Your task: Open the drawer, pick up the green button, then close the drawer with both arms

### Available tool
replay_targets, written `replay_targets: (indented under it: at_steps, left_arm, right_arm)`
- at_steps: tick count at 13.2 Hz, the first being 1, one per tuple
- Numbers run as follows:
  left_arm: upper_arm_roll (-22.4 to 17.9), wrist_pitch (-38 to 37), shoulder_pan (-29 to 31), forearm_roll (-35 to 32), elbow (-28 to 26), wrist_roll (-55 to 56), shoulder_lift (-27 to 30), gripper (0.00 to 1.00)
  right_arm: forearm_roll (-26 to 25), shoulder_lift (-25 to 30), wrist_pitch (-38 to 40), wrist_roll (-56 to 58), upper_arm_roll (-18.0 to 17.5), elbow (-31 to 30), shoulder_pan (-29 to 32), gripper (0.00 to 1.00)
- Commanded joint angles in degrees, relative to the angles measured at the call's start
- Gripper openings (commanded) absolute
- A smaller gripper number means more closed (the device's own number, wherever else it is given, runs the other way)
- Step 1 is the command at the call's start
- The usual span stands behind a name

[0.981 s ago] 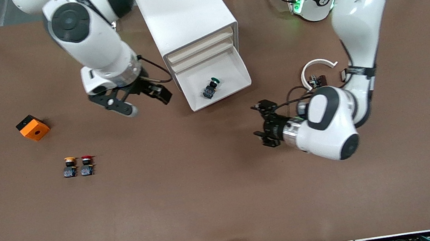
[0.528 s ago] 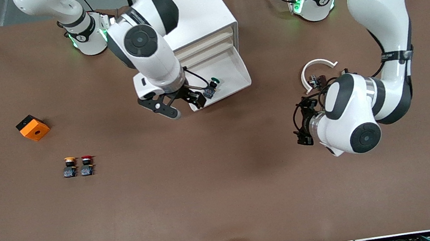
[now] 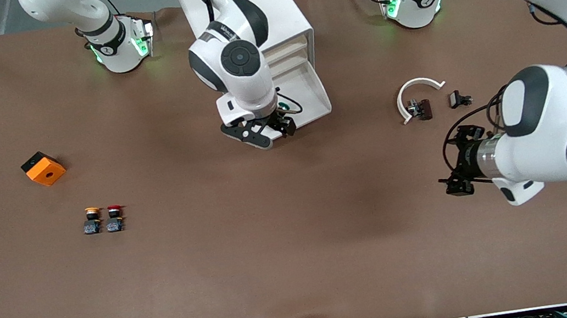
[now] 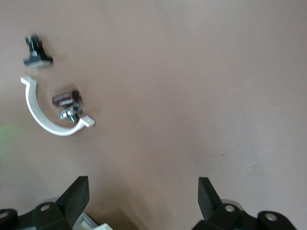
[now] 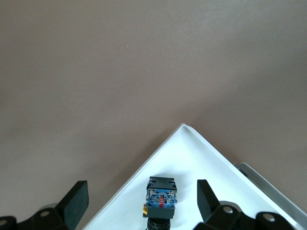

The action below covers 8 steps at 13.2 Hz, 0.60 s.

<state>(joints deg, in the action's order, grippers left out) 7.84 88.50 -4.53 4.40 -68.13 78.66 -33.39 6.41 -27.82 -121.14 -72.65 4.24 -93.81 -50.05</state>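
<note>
Over the pulled-out shallow white tray drawer (image 3: 311, 100) of the white boxy cabinet (image 3: 246, 14) I hold the right gripper (image 3: 267, 129), fingers spread, empty. Item: small green-capped push button (image 5: 160, 201) lying in that drawer, between the fingers, body pointing toward the drawer's corner. Left gripper (image 3: 457, 168) waits open over bare table, well apart.

The drawer (image 3: 302, 95) stands pulled out of the cabinet (image 3: 246, 14), with the button (image 5: 160, 199) lying in it. The right gripper (image 3: 271, 130) hangs over the drawer's front corner. The left gripper (image 3: 456, 165) hangs over bare bench (image 3: 298, 262), toward the left arm's end.
</note>
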Motion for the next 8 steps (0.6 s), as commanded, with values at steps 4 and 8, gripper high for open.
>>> replay_targets:
  at_steps: [4,8]
  left_arm:
    - [0.7,-0.2,1.6,-4.2,-4.1,-32.5,7.2,1.00]
    - [2.9,5.2,1.3,-4.7,-11.8,-38.0,11.4,1.00]
  right_arm:
    - [-1.1,0.9,-6.6,-2.8,0.9,-6.6,-2.9,1.00]
    - [-1.1,0.9,-8.4,-3.7,0.9,-8.6,-3.6,1.00]
